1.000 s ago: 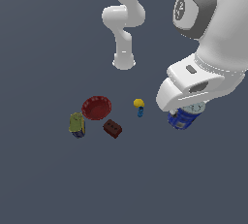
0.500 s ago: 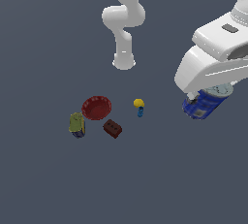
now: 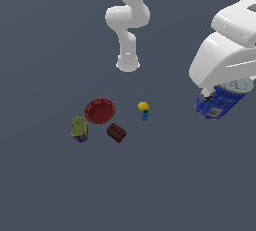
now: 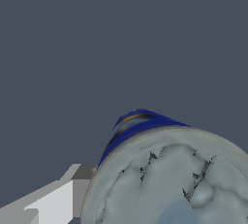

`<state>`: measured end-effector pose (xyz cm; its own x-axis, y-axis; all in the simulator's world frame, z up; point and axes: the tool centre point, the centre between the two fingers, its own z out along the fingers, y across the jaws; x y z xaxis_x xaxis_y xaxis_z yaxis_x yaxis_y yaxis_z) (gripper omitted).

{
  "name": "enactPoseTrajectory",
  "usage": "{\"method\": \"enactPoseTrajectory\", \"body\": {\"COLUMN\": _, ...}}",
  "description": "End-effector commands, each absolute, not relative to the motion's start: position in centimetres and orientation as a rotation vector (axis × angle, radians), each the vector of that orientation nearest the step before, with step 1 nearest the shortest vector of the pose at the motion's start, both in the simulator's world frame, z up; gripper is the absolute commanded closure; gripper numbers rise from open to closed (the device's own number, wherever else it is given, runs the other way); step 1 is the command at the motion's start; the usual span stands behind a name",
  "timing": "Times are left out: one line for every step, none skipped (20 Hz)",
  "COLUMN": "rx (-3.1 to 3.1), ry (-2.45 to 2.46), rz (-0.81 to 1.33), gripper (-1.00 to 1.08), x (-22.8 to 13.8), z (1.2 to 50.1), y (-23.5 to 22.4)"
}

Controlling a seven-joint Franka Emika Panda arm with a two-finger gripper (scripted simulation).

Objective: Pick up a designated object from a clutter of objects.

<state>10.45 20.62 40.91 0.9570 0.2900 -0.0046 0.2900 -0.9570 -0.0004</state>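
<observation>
The blue can (image 3: 219, 102) hangs tilted in the air, clamped in the gripper (image 3: 216, 94) (fingers mostly hidden), well apart from the clutter. Tilted like that, it could slip out if the hold is shallow. On the floor, the red bowl (image 3: 99, 111) sits empty.

A plain, dark grey-blue floor (image 3: 60, 190) fills the whole scene, smooth and unmarked, evenly lit with no strong shadows. No walls, windows or furniture appear.
</observation>
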Motion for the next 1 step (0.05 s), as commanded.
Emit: {"method": "enactPoseTrajectory", "body": {"rx": 3.108, "ry": 0.46, "rz": 0.0, "gripper": 1.08, "x": 10.5, "z": 41.3, "y": 20.66}}
